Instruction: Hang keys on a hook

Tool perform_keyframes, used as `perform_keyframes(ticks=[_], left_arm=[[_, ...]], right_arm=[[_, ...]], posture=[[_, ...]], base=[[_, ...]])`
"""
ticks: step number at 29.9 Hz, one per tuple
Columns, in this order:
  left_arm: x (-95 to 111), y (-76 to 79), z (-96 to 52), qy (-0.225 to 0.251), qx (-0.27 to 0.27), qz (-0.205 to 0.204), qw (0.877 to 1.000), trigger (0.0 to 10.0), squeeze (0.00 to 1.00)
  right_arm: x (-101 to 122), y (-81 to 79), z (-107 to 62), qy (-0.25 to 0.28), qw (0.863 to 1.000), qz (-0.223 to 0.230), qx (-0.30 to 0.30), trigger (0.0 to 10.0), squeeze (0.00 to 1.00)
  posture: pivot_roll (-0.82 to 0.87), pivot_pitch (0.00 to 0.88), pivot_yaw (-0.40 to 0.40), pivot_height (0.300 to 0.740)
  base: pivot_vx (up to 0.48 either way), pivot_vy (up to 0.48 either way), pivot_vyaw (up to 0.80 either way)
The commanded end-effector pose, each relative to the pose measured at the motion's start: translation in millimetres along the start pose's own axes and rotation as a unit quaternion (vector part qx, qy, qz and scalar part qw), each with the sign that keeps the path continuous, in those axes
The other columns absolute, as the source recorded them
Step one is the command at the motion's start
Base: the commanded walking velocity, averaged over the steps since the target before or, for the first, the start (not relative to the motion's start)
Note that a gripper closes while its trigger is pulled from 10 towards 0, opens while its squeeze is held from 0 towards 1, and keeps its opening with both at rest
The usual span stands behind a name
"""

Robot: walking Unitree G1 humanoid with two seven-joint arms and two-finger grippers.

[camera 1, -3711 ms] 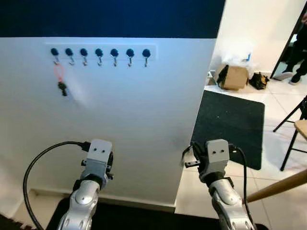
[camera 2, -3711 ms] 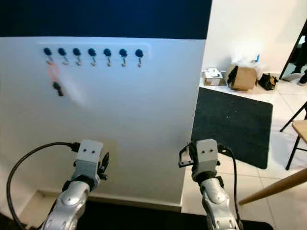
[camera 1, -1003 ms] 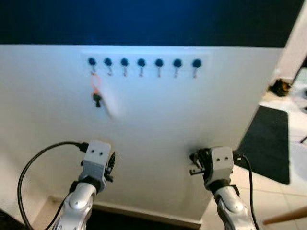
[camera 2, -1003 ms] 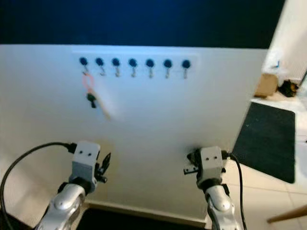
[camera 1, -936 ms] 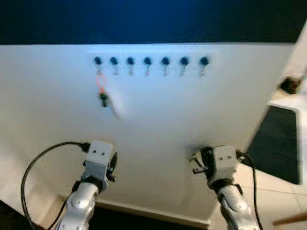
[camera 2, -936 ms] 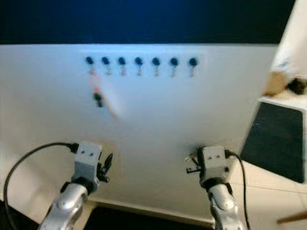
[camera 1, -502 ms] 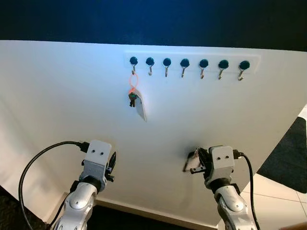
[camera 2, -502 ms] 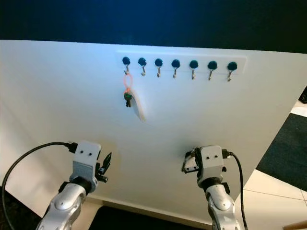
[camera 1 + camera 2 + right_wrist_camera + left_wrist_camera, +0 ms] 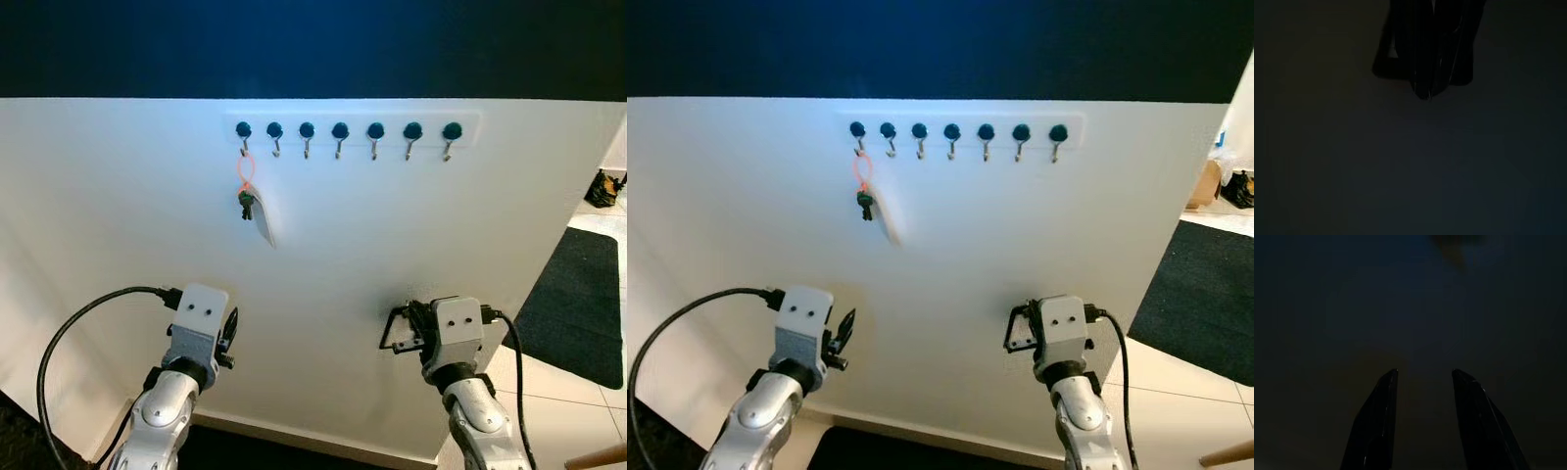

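A white rack (image 9: 343,130) with several dark-knobbed hooks is fixed high on the white wall. A bunch of keys (image 9: 245,204) hangs from the leftmost hook by an orange loop, with a white tag (image 9: 263,227) slanting off below it. My left gripper (image 9: 231,328) is held low before the wall, well under the keys. Its fingers (image 9: 1378,421) are apart and open with nothing between them. My right gripper (image 9: 392,331) is at the same height further right, under the rack's right half. It is shut, and I cannot make out anything in it.
The wall's upper band (image 9: 294,49) is dark blue. A black mat (image 9: 578,304) lies on the pale tiles (image 9: 549,392) to the right, past the wall's edge. A cardboard box (image 9: 1207,181) stands further back. A wooden pole tip (image 9: 598,455) pokes in at the bottom right.
The camera has swung, so the rack now sits near the picture's middle. The white key tag has shifted slightly. Both arms have shifted a little sideways, and the left has risen.
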State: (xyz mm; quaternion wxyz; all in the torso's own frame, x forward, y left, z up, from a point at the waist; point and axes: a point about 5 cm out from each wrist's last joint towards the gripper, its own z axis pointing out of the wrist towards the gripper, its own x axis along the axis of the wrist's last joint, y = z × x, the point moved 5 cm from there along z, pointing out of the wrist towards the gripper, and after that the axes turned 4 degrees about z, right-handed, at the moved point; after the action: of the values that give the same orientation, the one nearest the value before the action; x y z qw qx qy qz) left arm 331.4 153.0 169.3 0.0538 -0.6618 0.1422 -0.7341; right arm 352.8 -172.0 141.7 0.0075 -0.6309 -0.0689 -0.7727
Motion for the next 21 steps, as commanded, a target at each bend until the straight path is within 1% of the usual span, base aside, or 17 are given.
perform_keyframes(ticks=[1,2,3,4,6,7,11,13,14,15,17,18,19,20,21], left_arm=[[7,-9.6,-0.9,0.007,0.009,0.008,1.0,10.0,0.0],[34,-14.3,0.3,0.044,0.002,-0.005,0.999,10.0,0.0],[45,-13.8,0.2,0.061,-0.008,-0.012,0.998,10.0,0.0],[45,-13.8,0.2,0.061,-0.008,-0.012,0.998,10.0,0.0],[63,-8.8,-0.4,0.088,-0.04,-0.02,0.995,10.0,0.0],[63,-8.8,-0.4,0.088,-0.04,-0.02,0.995,10.0,0.0],[98,12.2,0.1,0.136,-0.121,-0.031,0.983,10.0,0.0],[107,18.8,0.4,0.149,-0.139,-0.037,0.978,10.0,0.0],[112,23.6,1.7,0.155,-0.15,-0.047,0.975,10.0,0.0],[112,23.6,1.7,0.155,-0.15,-0.047,0.975,10.0,0.0],[120,30.0,3.9,0.159,-0.163,-0.06,0.972,10.0,0.0],[120,30.0,3.9,0.159,-0.163,-0.06,0.972,10.0,0.0],[126,34.7,6.1,0.165,-0.168,-0.066,0.97,10.0,0.0],[128,36.0,8.5,0.167,-0.164,-0.067,0.97,10.0,0.0],[128,36.0,8.5,0.167,-0.164,-0.067,0.97,10.0,0.0]], right_arm=[[3,-2.9,-1.7,0.004,1.0,-0.004,0.008,10.0,0.0],[20,-1.3,-6.4,0.027,0.999,-0.016,0.019,10.0,0.0],[28,-1.4,-8.2,0.037,0.999,-0.021,0.025,10.0,0.0],[28,-1.4,-8.2,0.037,0.999,-0.021,0.025,10.0,0.0],[42,-1.1,-10.3,0.055,0.998,-0.027,0.032,10.0,0.0],[42,-1.1,-10.3,0.055,0.998,-0.027,0.032,10.0,0.0],[71,4.2,-8.2,0.093,0.995,-0.013,0.03,10.0,0.0],[79,5.4,-6.9,0.104,0.994,-0.001,0.024,10.0,0.0],[84,3.3,-5.9,0.11,0.994,0.002,0.029,10.0,0.0],[84,3.3,-5.9,0.11,0.994,0.002,0.029,10.0,0.0],[91,-2.1,-4.5,0.116,0.992,0.002,0.041,10.0,0.0],[91,-2.1,-4.5,0.116,0.992,0.002,0.041,10.0,0.0],[99,-5.9,-2.1,0.125,0.991,-0.003,0.051,10.0,0.0],[104,-8.0,0.1,0.132,0.99,-0.009,0.055,10.0,0.0],[104,-8.0,0.1,0.132,0.99,-0.009,0.055,10.0,0.0]], posture=[[0.05,0.136,0.08,0.74],[0.05,0.14,0.082,0.74],[0.05,0.14,0.082,0.74],[0.05,0.14,0.082,0.74],[0.04,0.141,0.091,0.74],[0.04,0.141,0.091,0.74],[0.02,0.146,0.111,0.74],[0.02,0.146,0.111,0.74],[0.01,0.148,0.12,0.74],[0.01,0.148,0.12,0.74],[0.01,0.147,0.124,0.74],[0.01,0.147,0.124,0.74],[0.01,0.147,0.125,0.74],[0.0,0.144,0.127,0.74],[0.0,0.144,0.127,0.74]], base=[[0.0,0.0,0.0],[0.0,0.0,0.0],[0.0,0.0,0.0],[0.0,0.0,0.0],[0.0,0.0,0.0],[0.0,0.0,0.0],[0.0,0.0,0.0],[0.0,0.0,0.0],[0.0,0.0,0.0],[0.0,0.0,0.0],[0.0,0.0,0.0],[0.0,0.0,0.0],[0.0,0.0,0.0],[0.0,0.0,0.0],[0.0,0.0,0.0]])
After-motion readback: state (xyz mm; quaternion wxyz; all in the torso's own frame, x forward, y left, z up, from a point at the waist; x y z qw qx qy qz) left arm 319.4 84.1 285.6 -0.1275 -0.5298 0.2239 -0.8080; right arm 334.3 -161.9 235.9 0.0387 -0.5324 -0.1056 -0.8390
